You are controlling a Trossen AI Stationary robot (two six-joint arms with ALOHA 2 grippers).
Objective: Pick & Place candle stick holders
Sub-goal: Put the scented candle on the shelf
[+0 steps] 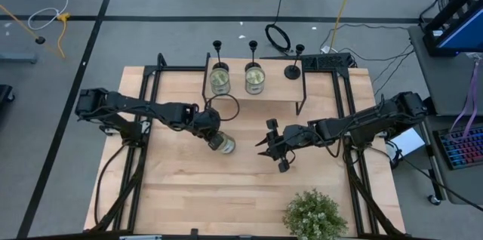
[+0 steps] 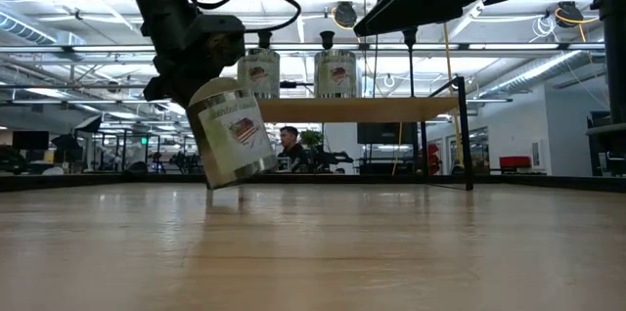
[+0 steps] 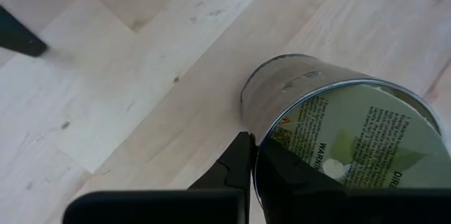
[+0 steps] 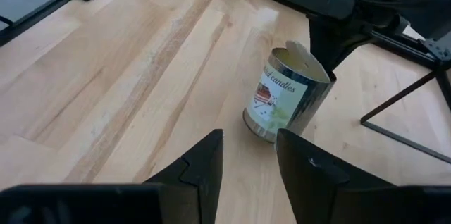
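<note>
We see the left gripper (image 1: 219, 140) clamped on a candle tin (image 1: 223, 143) near the middle of the worktop (image 1: 181, 195). In the low view the tin (image 2: 233, 135) hangs tilted, its lower edge just above or barely touching the wood; we cannot tell which. The left wrist view shows the tin (image 3: 331, 122) pinched at its rim by the dark fingers (image 3: 236, 164), printed label facing the camera.

The right gripper (image 1: 273, 143) hovers just beside the tin, to its right in the high view, fingers spread and holding nothing. Its wrist view looks at the same tin (image 4: 285, 97), leaning on the wood with the left arm behind it.

The three candle stick holders sit at the far edge of the worktop on a raised wooden shelf (image 1: 275, 96): one (image 1: 217, 46) behind the left shelf tin (image 1: 219, 80), one (image 1: 253, 46) behind the second shelf tin (image 1: 255, 79), and the third (image 1: 293, 69) standing alone toward the right end. All three are upright, well apart from both grippers.

A leafy potted plant (image 1: 315, 213) stands at the near right edge of the worktop.
</note>
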